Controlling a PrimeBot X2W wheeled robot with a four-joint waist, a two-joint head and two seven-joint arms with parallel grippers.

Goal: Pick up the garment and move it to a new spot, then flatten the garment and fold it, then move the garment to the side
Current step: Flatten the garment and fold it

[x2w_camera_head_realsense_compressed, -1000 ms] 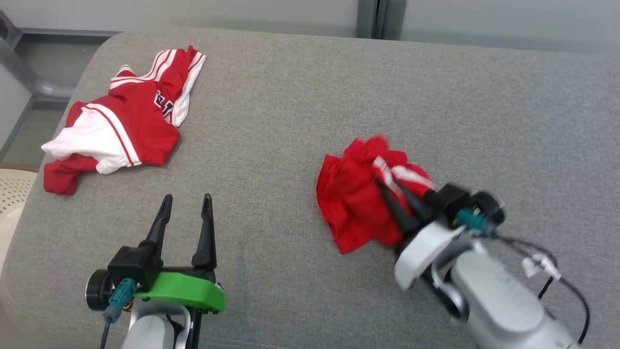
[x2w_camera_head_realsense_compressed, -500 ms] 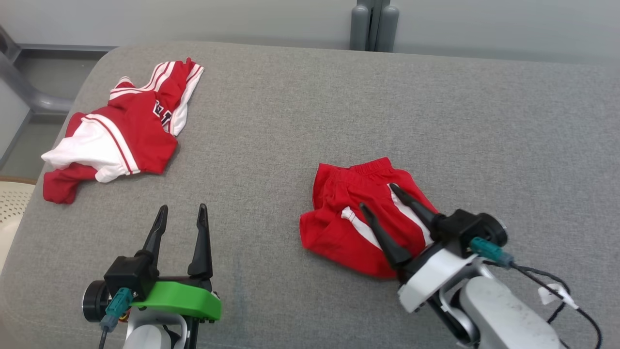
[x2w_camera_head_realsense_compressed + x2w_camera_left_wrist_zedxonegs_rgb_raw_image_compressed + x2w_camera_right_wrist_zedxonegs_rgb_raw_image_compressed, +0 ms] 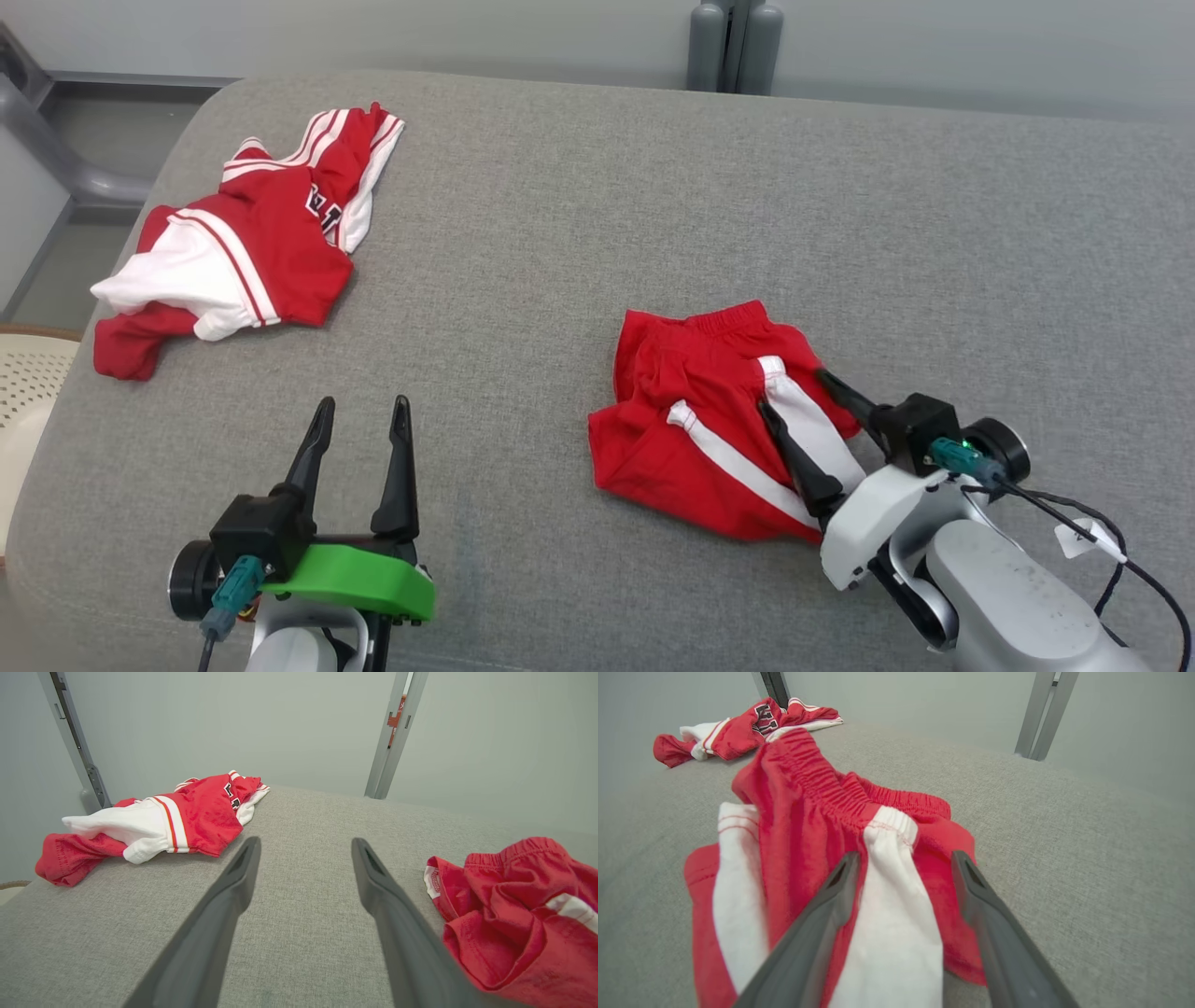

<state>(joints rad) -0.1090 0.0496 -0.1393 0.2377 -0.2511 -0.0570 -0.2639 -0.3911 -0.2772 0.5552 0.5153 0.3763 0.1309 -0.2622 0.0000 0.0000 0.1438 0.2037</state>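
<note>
Matt cloth on a woven grey top
Shorts (image 3: 653, 457) soft red knit, white stripes; jersey (image 3: 280, 252) at ten o'clock slightly sheeny; counter (image 3: 560, 233) coarse weave; right hand (image 3: 793, 388) matt dark plastic.

Head view is taken from above, angled forward and down over the grey padded surface (image 3: 597, 187). Left wrist view is set low, aimed along the surface toward the wall (image 3: 299, 718). Right wrist view is held close over the red shorts (image 3: 808, 812). Shorts and jersey (image 3: 201, 812) are shared by all three.

Shows crumpled red fabric shorts (image 3: 808, 812) with white stripes on a grey woven cushion (image 3: 1064, 835) under the right gripper (image 3: 904, 856), fingers (image 3: 812, 933) parted.
</note>
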